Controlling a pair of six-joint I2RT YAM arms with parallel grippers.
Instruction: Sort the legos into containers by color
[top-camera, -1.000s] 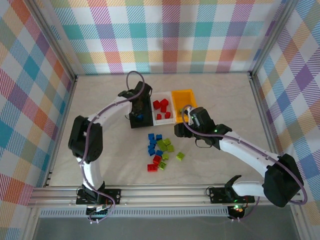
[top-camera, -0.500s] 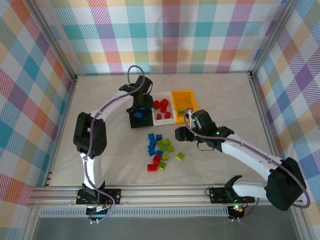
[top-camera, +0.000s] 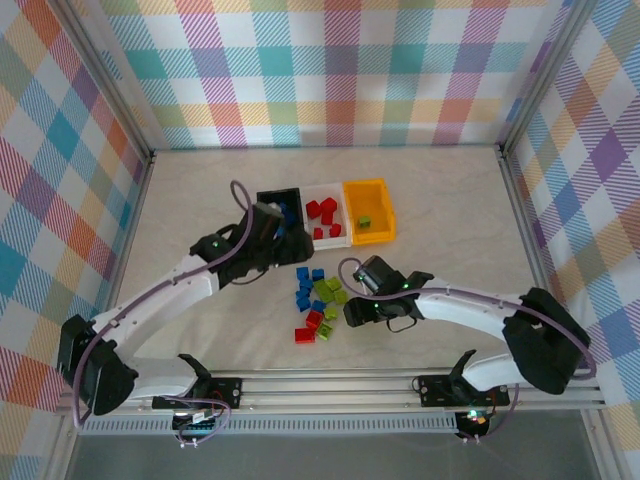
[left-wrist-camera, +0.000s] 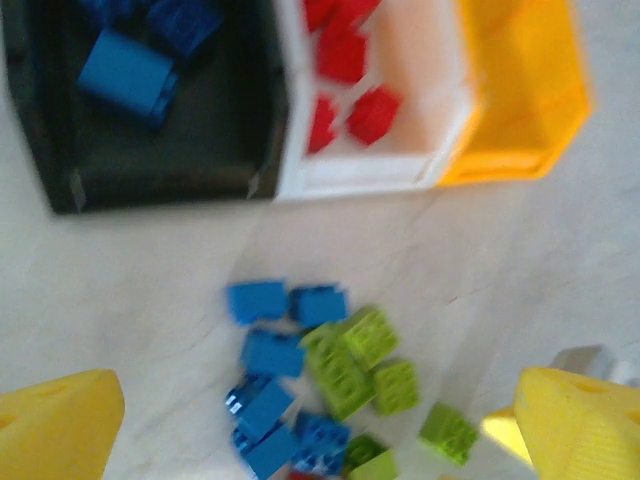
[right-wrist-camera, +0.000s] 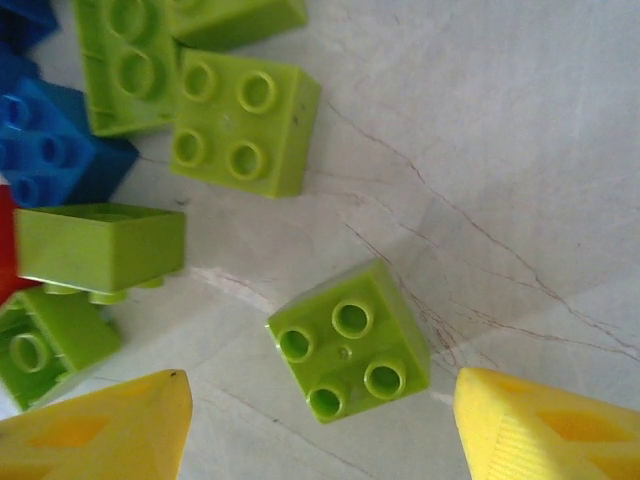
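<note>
The lone lime-green lego (right-wrist-camera: 350, 340) lies flat on the table (right-wrist-camera: 500, 150) beside the pile (right-wrist-camera: 235, 120), framed by the right gripper (right-wrist-camera: 318, 425) — fingers (right-wrist-camera: 110, 425) apart, nothing held. The fingers are to be squared to two opposite sides before closing.

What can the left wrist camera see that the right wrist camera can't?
Left wrist, not right wrist: the three bins, the black bin holding blue bricks, the white bin holding red bricks, and the orange-yellow bin.
Right wrist, not left wrist: sharp close detail, such as the round studs on a lone lime green brick and thin dark veins in the table.
Both: a loose pile of lime green and blue pieces on the table, with yellow fingers spread wide, so the left tool and right tool are open.
</note>
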